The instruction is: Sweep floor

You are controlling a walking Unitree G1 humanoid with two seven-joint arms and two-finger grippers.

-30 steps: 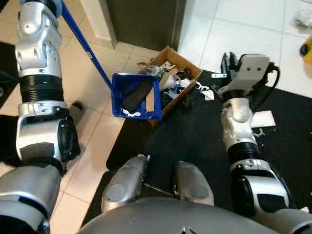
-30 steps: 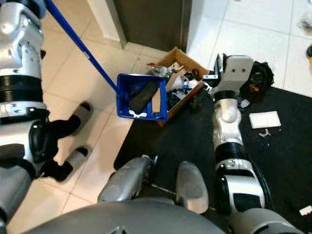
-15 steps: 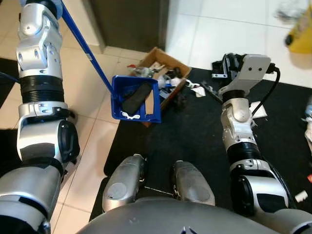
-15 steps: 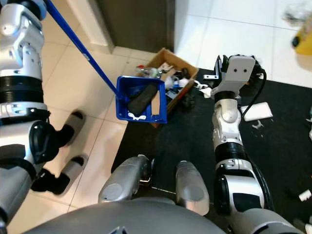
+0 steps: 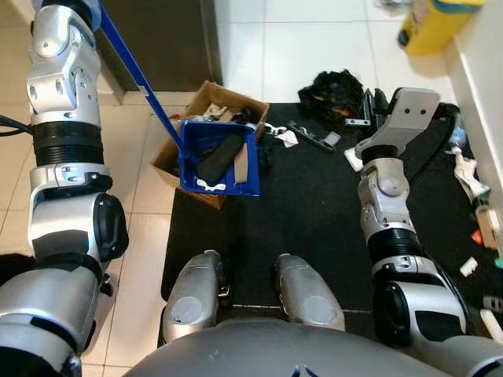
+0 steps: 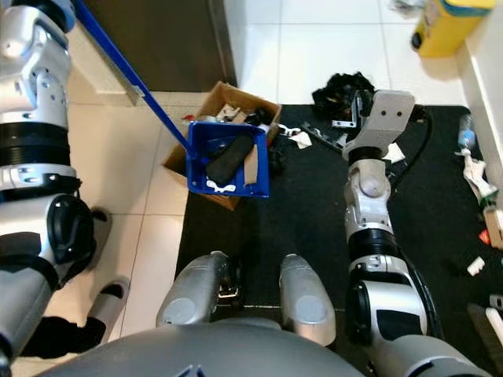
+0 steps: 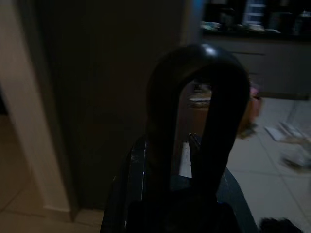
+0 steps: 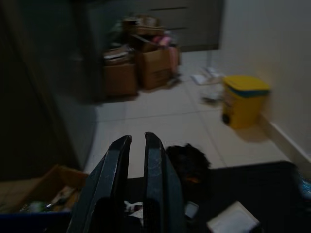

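The blue dustpan (image 5: 219,157), loaded with debris, hangs above the cardboard box (image 5: 206,102) at the black mat's (image 5: 314,228) corner, its handle (image 5: 137,78) rising toward the left arm, whose gripper's state I cannot tell. The right gripper (image 8: 133,160) has its fingers nearly pressed together, empty.

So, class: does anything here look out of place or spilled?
Yes. Litter lies scattered over the black mat: a crumpled black item by its far edge and white scraps along its right side. The blue dustpan, already loaded, hangs over a cardboard box of rubbish.
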